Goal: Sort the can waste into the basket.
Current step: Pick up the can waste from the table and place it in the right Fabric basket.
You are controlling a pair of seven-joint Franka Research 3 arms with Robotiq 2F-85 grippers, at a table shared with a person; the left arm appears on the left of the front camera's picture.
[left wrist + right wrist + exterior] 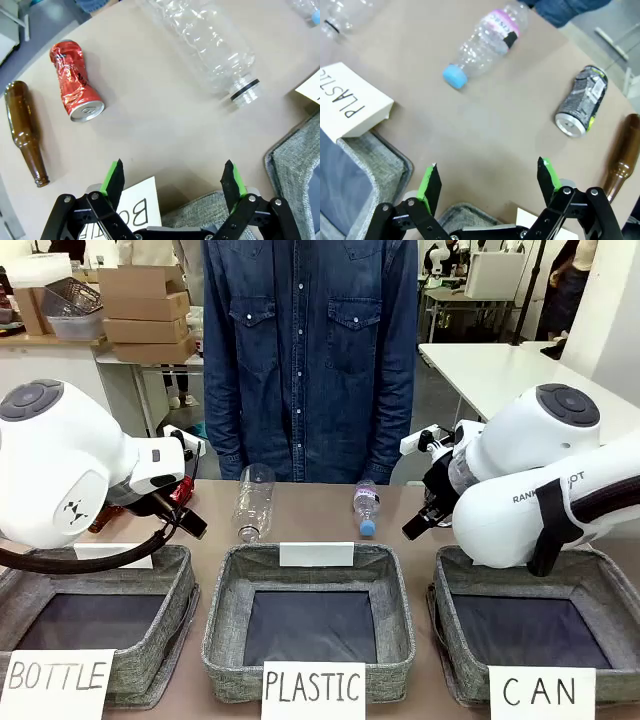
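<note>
Red can (180, 492): the front view shows a red sliver of it on the table behind the left arm (60, 470). The basket (608, 580), signed CAN, stands at the near right under the right arm (540, 490), its dark bottom bare. A person in a denim shirt (310, 340) stands at the far side.

Left wrist view: the red can, dented, lies on its side on the table, silver end toward the camera. It is just beside a brown bottle (25, 132) and well apart from a capless clear bottle (210, 45). The left gripper (172, 170) has its jaws spread wide with nothing between them.

Right wrist view: the black can (581, 102) lies on its side on the table, near a second brown bottle (620, 150) and apart from a blue-capped plastic bottle (482, 42). The right gripper (487, 177) is likewise spread and empty.
</note>
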